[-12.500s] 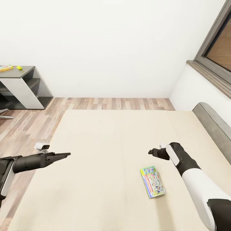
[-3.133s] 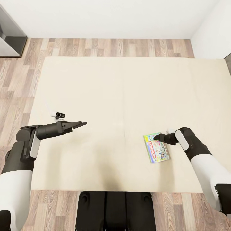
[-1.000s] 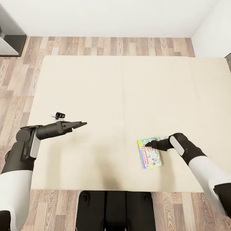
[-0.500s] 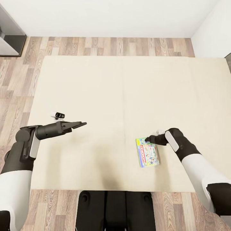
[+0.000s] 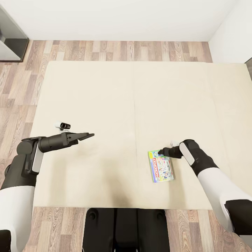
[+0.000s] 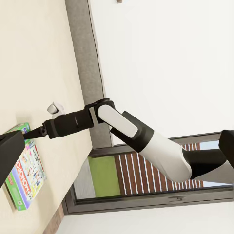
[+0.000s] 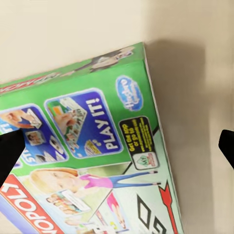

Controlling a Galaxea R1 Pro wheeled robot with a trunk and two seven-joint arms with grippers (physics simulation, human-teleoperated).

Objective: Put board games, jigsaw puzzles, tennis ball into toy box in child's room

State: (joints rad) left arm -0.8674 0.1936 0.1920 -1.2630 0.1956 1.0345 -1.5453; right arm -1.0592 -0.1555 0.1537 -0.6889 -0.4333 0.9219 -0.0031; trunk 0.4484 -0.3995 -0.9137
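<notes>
The left claw [image 5: 89, 134] hovers over the left part of the bed [image 5: 140, 91], fingers apart. The board game [image 5: 160, 166] lies flat on the bed, near right. The right claw [image 5: 161, 152] sits at its far edge, fingers apart.

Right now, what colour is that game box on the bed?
The board game is mostly green with colourful pictures, clearest in the right wrist view.

The left arm is bent at the elbow and reaches forward, with the left gripper [image 5: 87, 135] held level, its jaws wide apart. The right arm reaches forward and inward; the right gripper [image 5: 161, 152] points down, its fingertips [image 7: 9, 151] spread wide apart.
</notes>
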